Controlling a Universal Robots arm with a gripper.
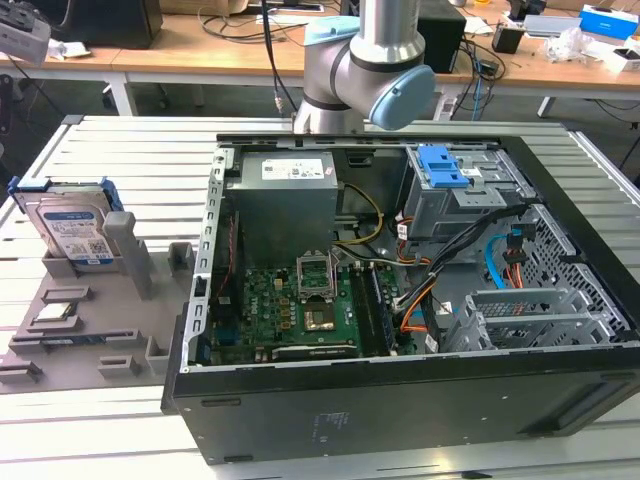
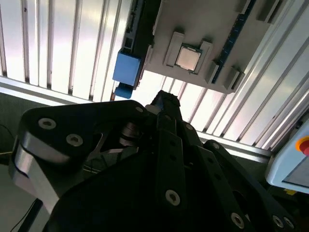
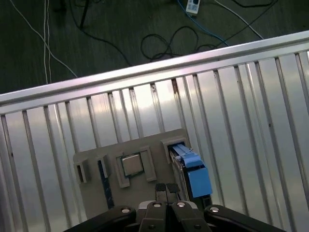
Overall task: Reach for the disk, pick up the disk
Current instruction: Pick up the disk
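**The disk [image 1: 68,225] stands on edge below an empty gripper [image 3: 162,187]**

The slatted aluminium table [image 1: 130,150] spreads beneath the gripper and carries everything else. In the exterior view an open black computer case [image 1: 400,400] lies on it, taking up the exterior view's right and well apart from the gripper. The arm [image 1: 360,60], grey with pale blue joint caps, rises behind the case. Inside the case sits a grey drive cage [image 1: 445,190] with a blue latch, also far from the gripper.

A flat grey fixture plate [image 3: 94,193] lies directly under the gripper, at the exterior view's left. In both wrist views the gripper hangs over this plate with its two dark fingers [image 2: 163,101] pressed together, pinching nothing and touching nothing.

The disk stands upright in a grey holder at the plate's edge, its white-and-blue label facing out in the exterior view. In the first wrist view it shows edge-on, with its blue side bracket uppermost, and sits just beside and below the fingertips. In the second wrist view the same blue bracket [image 2: 126,67] lies close ahead of the fingertips.

A small square silver processor chip [image 3: 131,165] rests flat in a pocket of the plate, near the fingertips on the side away from the disk. The fingertips hang between the two.
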